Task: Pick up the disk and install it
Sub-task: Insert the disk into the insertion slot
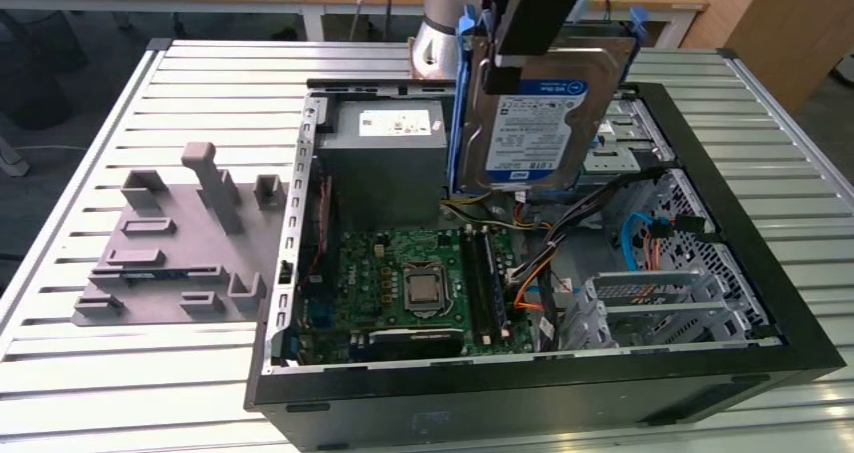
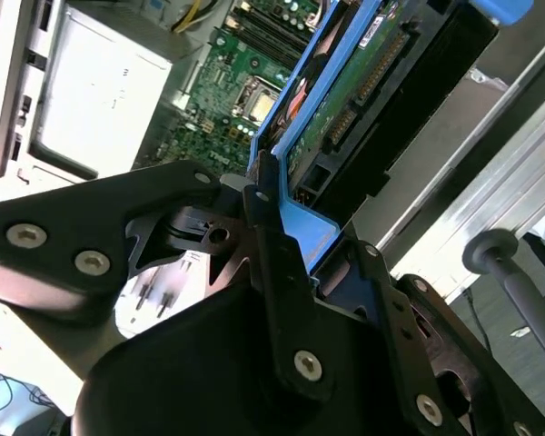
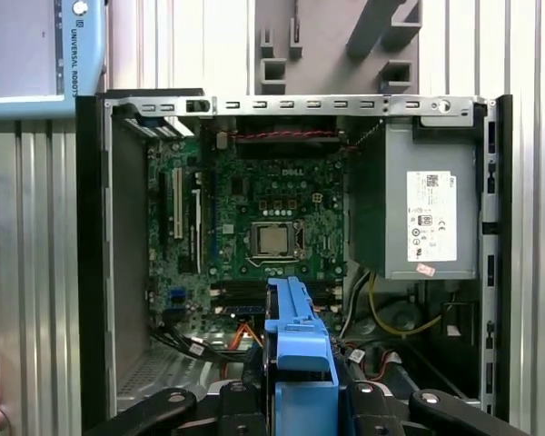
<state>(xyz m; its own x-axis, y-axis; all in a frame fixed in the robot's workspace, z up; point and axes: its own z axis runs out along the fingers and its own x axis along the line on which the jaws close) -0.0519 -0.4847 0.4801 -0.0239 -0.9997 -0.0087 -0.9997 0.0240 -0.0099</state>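
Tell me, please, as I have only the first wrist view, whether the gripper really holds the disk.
Observer: Yes. In the exterior view the gripper is shut on the disk, which hangs upright with its label towards that camera.
Operator: Thank you. Is it seated in a bay?
Observer: No. The exterior view shows it raised over the open computer case, not resting in any bay.
Operator: And what does the other face of it look like?
Observer: In the second wrist view that face carries a green circuit board, turned towards that camera.
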